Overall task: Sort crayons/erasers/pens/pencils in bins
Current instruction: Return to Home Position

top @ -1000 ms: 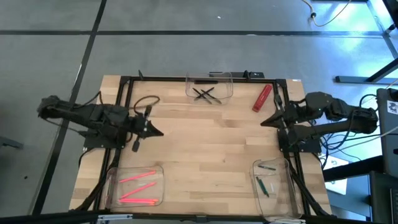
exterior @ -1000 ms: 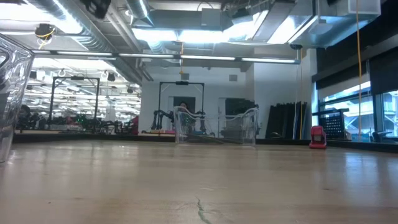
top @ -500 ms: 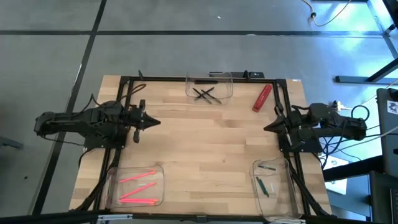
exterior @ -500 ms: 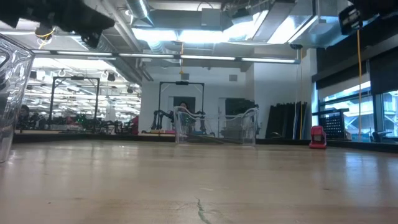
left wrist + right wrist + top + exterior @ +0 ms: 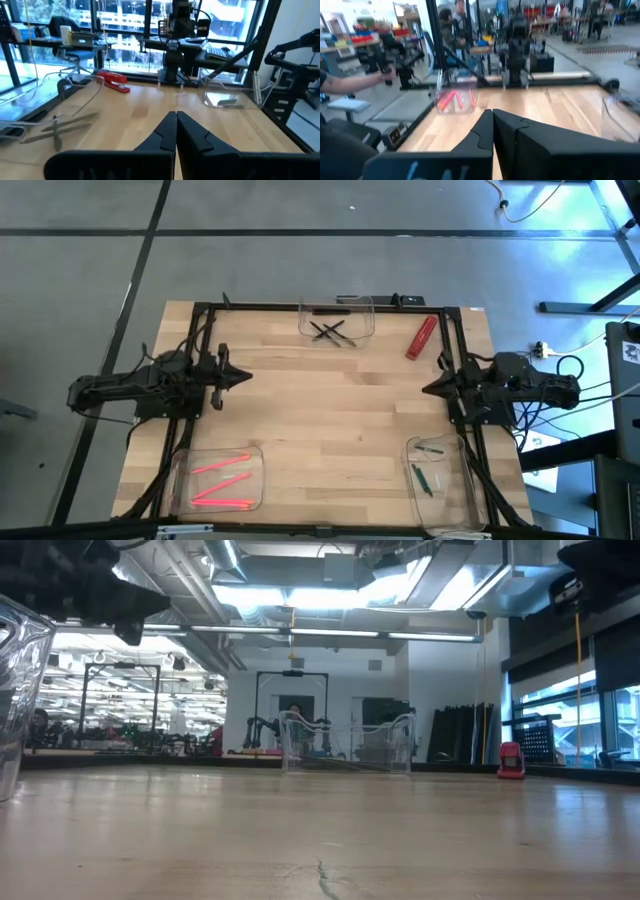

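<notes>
When the high view is read as a clock face centred on the table [image 5: 330,415], the left gripper [image 5: 243,377] sits at 9 o'clock, above the table's edge. Its two fingers are pressed together with no gap, and they hold nothing. The right gripper [image 5: 428,388] sits at 3 o'clock, likewise fully closed and empty. Both grippers point toward the table centre. The far bin [image 5: 362,318] at 12 o'clock contains crossed black pens [image 5: 328,331]. The near-left bin [image 5: 181,472] at 7 o'clock contains long pink-red pencils [image 5: 222,483]. The near-right bin [image 5: 453,492] at 5 o'clock contains short green-grey crayons [image 5: 424,478]. A red stapler [image 5: 421,337] lies on bare wood at 1 o'clock, near the far bin but not touching it.
</notes>
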`<state>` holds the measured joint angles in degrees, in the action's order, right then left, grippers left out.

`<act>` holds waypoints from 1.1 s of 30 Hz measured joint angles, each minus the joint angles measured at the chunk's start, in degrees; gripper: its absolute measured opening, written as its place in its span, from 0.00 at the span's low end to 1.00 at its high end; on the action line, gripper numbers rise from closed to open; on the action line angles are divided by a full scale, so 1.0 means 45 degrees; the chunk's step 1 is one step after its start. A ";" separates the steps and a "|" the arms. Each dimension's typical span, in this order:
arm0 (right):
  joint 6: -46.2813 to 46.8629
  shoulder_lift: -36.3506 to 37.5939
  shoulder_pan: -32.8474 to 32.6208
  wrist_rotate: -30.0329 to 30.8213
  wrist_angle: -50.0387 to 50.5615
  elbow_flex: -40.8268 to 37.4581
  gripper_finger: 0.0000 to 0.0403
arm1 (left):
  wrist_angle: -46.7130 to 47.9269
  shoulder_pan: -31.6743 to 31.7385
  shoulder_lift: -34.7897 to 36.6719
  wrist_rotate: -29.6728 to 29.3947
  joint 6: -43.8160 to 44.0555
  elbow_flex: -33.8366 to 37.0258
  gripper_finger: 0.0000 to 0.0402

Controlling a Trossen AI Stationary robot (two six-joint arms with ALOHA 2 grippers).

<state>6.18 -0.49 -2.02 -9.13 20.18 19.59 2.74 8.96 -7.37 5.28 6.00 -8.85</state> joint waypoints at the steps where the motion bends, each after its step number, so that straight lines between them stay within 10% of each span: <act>1: -0.0001 0.0010 0.0000 0.0001 -0.0300 -0.0076 0.00 | -0.0052 0.0017 0.0206 -0.0001 0.0014 0.0143 0.00; 20: -0.1025 0.0062 0.0004 0.0157 -0.4509 -0.4001 0.00 | -0.1053 0.0018 0.1577 0.0458 -0.0516 0.1866 0.00; 33: -0.2767 -0.0565 0.0004 0.1084 -0.4887 -0.4269 0.04 | -0.0795 0.0018 0.1558 -0.1616 -0.2446 0.1866 0.00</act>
<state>-6.27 -3.03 -2.00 -4.25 -1.81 0.38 -0.84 9.04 -0.36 -1.99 -5.00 -0.45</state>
